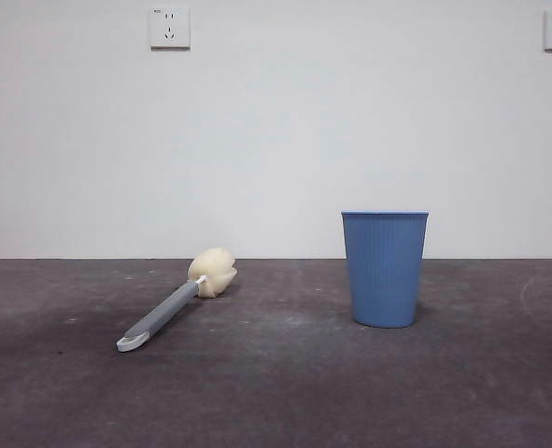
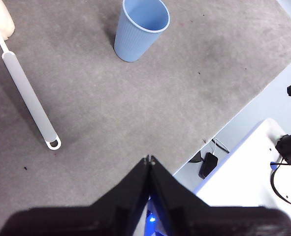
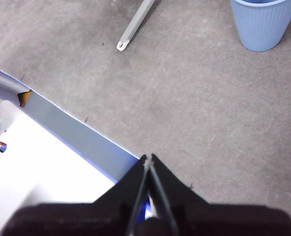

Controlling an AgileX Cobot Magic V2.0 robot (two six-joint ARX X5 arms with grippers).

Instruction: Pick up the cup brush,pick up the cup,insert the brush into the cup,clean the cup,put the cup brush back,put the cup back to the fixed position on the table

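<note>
Nothing is started yet: the grey-handled, cream-sponge cup brush [image 1: 176, 303] lies left of centre, the ribbed blue plastic cup [image 1: 385, 268] stands upright right of centre on the dark grey table [image 1: 276, 392]. The left gripper [image 2: 148, 159] and right gripper [image 3: 147, 158] both have jaws pressed together, holding nothing, well back from both things.

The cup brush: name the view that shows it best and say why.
The front view: the whole cup brush lies on the table, sponge head to white tip. The left wrist view shows the full handle but crops the sponge at the picture's edge. The right wrist view shows only the handle's end.
</note>
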